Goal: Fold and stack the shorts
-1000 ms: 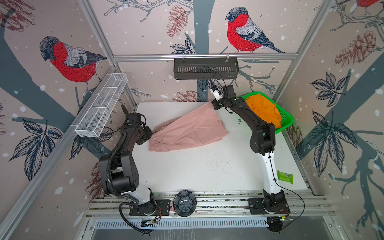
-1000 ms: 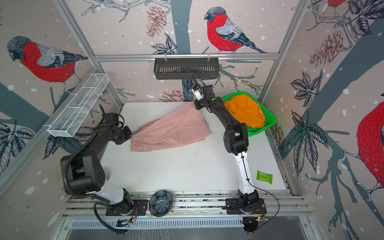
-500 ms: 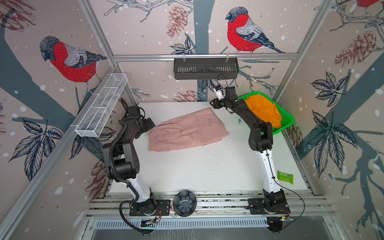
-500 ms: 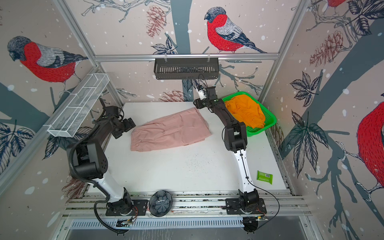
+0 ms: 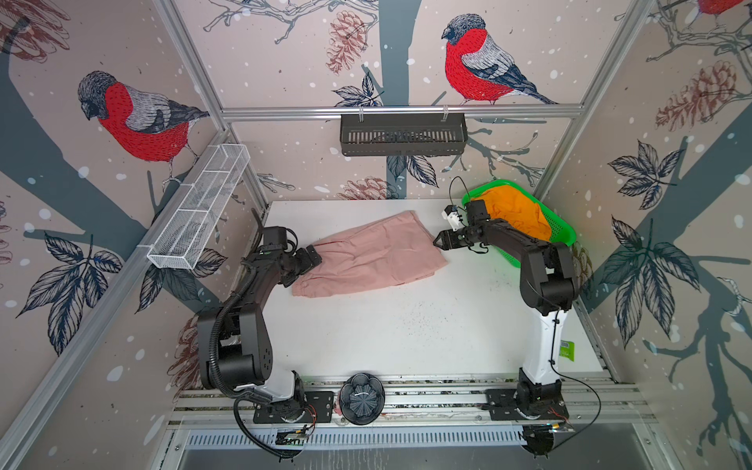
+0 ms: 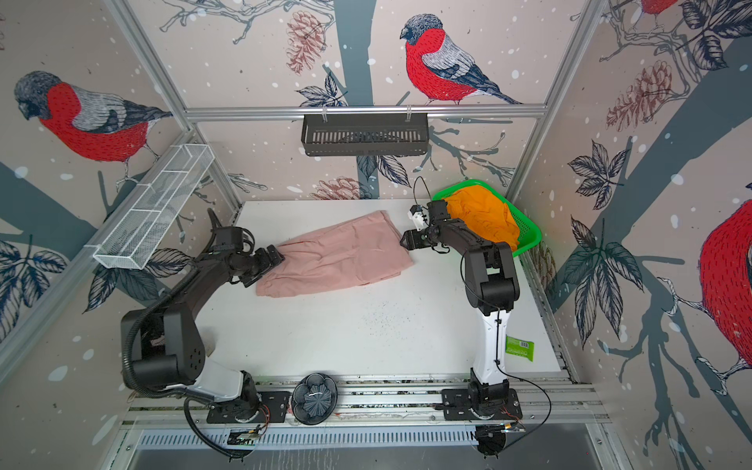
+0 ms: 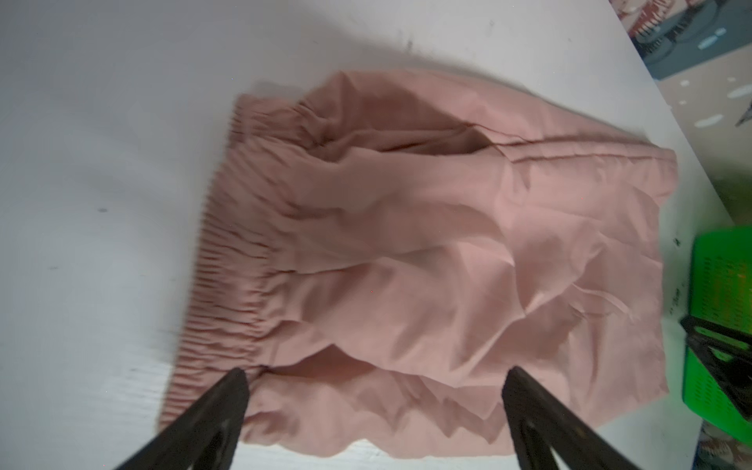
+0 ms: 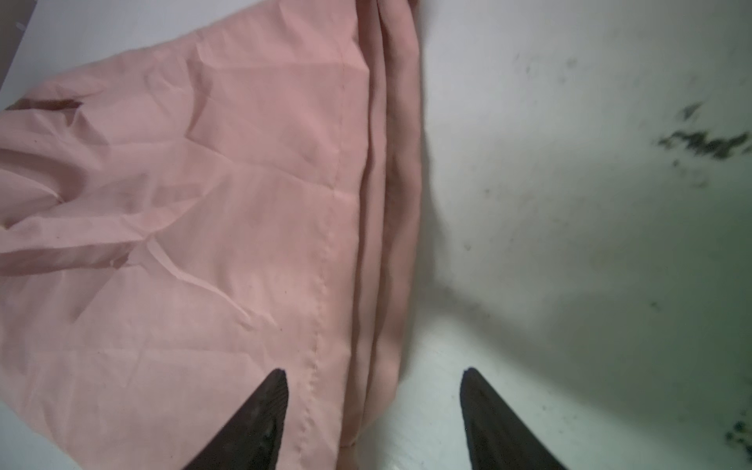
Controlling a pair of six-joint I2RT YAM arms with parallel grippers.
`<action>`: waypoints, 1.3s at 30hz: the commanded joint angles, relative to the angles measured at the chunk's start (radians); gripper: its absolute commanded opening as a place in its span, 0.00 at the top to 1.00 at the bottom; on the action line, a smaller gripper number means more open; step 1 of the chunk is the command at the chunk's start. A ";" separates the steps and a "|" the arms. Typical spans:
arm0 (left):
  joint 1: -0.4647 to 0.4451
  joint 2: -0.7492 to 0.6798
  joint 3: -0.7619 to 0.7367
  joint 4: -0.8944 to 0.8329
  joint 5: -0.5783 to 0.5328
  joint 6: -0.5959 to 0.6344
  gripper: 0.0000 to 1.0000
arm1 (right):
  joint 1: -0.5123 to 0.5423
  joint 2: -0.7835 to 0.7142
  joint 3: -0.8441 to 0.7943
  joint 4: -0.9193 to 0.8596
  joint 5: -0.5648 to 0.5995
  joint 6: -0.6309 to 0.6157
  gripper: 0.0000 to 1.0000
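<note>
Judging your next fold, you need one thing first: how do the pink shorts [image 5: 366, 254] lie between your tools?

Lengthwise. You have the long axis running left to right across the surface [image 5: 407, 325], a little aslant, with the waistband [image 7: 228, 264] at your left tool [image 5: 310, 260] and the hem [image 8: 325, 244] at your right tool [image 5: 441, 240].

And your grip?

None. Both your tools stand spread and empty. In the left wrist view your left tool [image 7: 376, 372] hangs over the waistband corner. In the right wrist view your right tool [image 8: 373, 371] straddles the hem edge, one finger over cloth and one over bare surface. Whether either touches the cloth, I cannot tell.

So which arm do you lead with?

Neither is nearer. Each sits at its own end, so you can likely take both ends together and fold across that axis.

And the second pair?

Your orange shorts [image 5: 512, 213] lie heaped in the green basket [image 5: 563, 228] at the far right corner, behind your right arm, apart from the pink pair and not yet folded
</note>
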 commanded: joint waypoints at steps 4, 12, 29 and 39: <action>-0.065 0.045 0.023 0.207 0.071 0.002 0.02 | 0.010 0.010 -0.047 0.069 -0.006 -0.004 0.30; -0.064 0.118 0.029 0.285 0.008 0.040 0.02 | 0.024 0.053 -0.081 0.120 -0.078 0.015 0.44; -0.050 0.202 -0.020 0.260 -0.065 0.058 0.02 | 0.019 -0.295 -0.253 -0.095 0.034 0.148 0.99; -0.056 0.215 -0.077 0.245 -0.008 0.089 0.02 | -0.024 -0.494 -0.364 -0.116 0.065 0.229 0.56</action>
